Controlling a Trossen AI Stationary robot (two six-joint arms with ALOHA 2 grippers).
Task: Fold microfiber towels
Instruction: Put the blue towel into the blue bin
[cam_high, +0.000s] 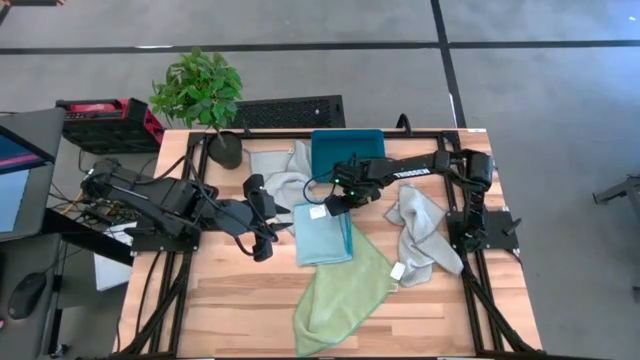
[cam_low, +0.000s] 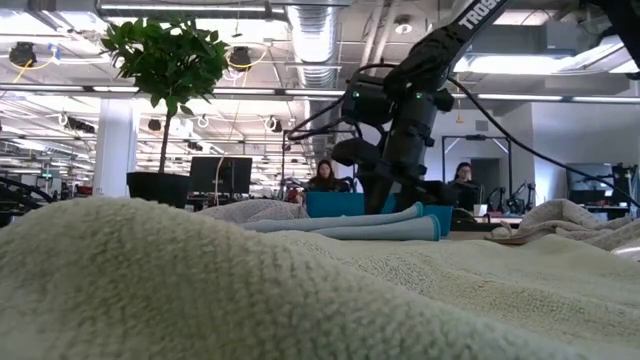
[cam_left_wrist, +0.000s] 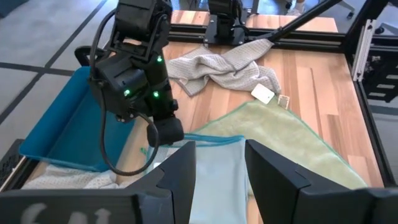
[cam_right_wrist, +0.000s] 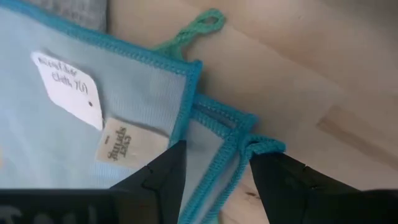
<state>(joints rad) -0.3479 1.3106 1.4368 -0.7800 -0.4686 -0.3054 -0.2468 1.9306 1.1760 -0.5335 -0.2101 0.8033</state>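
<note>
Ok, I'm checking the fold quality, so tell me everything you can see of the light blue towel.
The light blue towel is thin, smooth-looking microfiber with a darker teal stitched hem, folded into a layered rectangle mid-table. Two white tags and a small teal hanging loop sit near one corner. It lies flat, overlapping the light green towel, just below the teal bin. The right gripper is open over its tagged corner layers; the left gripper is open beside its left edge.
</note>
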